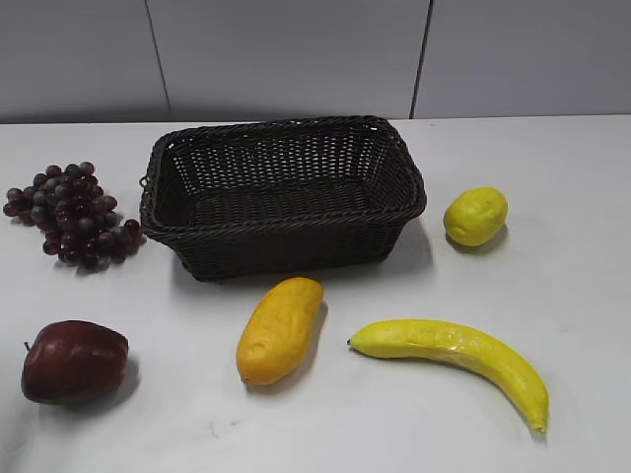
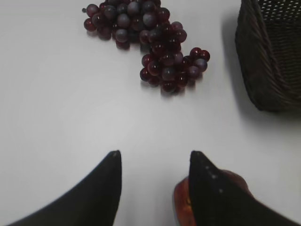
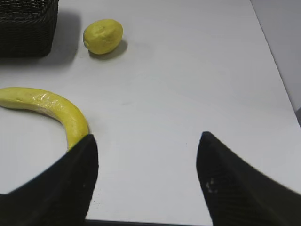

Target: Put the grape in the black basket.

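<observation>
The grape bunch (image 1: 69,213) of dark purple-red grapes lies on the white table, left of the black basket (image 1: 283,193). It also shows in the left wrist view (image 2: 150,42), ahead of my left gripper (image 2: 154,155). That gripper is open and empty, well short of the bunch. The basket's corner (image 2: 270,52) is at the upper right there. The basket is empty. My right gripper (image 3: 147,139) is open and empty over bare table. Neither gripper shows in the exterior view.
A dark red apple (image 1: 74,361) sits front left, partly under my left gripper's right finger (image 2: 181,205). A yellow-orange mango (image 1: 280,328), a banana (image 1: 458,353) and a lemon (image 1: 475,216) lie in front and right of the basket. The table's right edge (image 3: 277,70) is near.
</observation>
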`<state>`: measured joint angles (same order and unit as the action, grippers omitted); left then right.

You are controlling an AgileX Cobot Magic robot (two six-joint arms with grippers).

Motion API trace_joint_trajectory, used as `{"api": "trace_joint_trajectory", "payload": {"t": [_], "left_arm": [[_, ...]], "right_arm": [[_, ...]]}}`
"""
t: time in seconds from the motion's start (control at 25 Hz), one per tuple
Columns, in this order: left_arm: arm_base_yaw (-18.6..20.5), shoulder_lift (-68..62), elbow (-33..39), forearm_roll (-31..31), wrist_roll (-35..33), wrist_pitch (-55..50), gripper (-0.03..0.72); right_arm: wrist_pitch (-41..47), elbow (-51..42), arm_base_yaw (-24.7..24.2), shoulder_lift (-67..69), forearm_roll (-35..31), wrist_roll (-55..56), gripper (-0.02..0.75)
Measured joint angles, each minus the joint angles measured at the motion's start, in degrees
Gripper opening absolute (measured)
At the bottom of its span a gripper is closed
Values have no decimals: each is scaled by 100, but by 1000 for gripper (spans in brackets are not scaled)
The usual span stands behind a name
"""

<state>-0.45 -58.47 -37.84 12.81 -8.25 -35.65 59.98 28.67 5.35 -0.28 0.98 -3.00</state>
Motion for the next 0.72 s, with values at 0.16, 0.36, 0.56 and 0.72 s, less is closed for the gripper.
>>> {"api": "trace_joint_trajectory", "payload": {"t": [0.16,0.36,0.56,0.72], "left_arm": [[0,-1171,-718,-43,-12,57,437],[0,-2365,-1642,-48,-12,31,437],[0,-3327,-2488,-55,-12,-81,445],[0,-4082,-3215,-60,-12,-516,543]], "right_arm": [[0,0,0,0,0,0,500],[0,0,0,0,0,0,500],[0,0,0,0,0,0,500],[5,0,0,0,0,0,500]]}}
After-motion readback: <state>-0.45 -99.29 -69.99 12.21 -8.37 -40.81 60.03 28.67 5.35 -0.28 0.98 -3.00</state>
